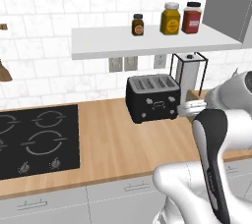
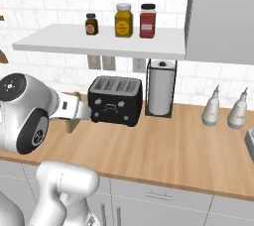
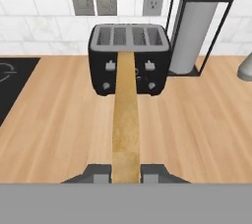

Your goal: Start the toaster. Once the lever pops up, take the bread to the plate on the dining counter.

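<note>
Gripper closed on the bread, held edge-on in the air. Pointed toward the toaster, clear of its slots, above the wooden counter.

No readable text anywhere

The three jars at the shelf's right end carry labels, but they are too small and blurred to make out; the toaster's front controls near the wall-side counter's back edge, and the hob's knobs at its front edge, show no legible marks.
</note>
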Available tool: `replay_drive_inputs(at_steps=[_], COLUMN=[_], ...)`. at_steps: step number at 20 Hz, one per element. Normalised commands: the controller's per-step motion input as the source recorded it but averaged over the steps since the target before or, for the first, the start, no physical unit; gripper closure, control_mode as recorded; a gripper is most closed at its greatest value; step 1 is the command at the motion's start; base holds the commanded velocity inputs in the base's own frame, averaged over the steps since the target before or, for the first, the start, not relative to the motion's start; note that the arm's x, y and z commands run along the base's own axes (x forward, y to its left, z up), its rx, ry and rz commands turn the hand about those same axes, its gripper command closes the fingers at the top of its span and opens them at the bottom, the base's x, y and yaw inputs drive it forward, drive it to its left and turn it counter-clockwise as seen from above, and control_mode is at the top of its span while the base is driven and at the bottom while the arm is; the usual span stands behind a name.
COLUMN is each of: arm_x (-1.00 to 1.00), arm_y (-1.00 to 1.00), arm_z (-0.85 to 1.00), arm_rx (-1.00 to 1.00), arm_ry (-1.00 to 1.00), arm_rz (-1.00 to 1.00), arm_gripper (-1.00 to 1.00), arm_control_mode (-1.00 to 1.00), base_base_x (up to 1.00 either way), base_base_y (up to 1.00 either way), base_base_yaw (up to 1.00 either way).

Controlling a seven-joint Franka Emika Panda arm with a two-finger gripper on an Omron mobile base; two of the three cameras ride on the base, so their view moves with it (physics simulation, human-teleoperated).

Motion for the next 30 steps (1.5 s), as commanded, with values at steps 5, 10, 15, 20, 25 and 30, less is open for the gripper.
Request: replay_drive_inputs(at_steps=[5, 10, 15, 20, 25, 30], arm_x=[-0.04, 0.00, 0.00, 0.00, 0.00, 0.00], arm_y=[0.00, 0.00, 0.00, 0.00, 0.00, 0.00], arm_z=[0.00, 0.00, 0.00, 0.00, 0.00, 0.00], arm_rx=[0.01, 0.00, 0.00, 0.00, 0.00, 0.00], arm_ry=[0.00, 0.00, 0.00, 0.00, 0.00, 0.00], arm_rz=[0.00, 0.00, 0.00, 0.00, 0.00, 0.00], arm_gripper=[1.00, 1.00, 1.00, 1.00, 1.00, 1.00], arm_control_mode=[-1.00, 1.00, 1.00, 1.00, 1.00, 1.00], base_base_x=[0.00, -0.38, -0.54, -0.30, -0.25, -0.22], base_base_y=[0.00, -0.01, 0.01, 0.15, 0.02, 0.00], base_base_yaw=[0.00, 0.04, 0.45, 0.91, 1.00, 1.00])
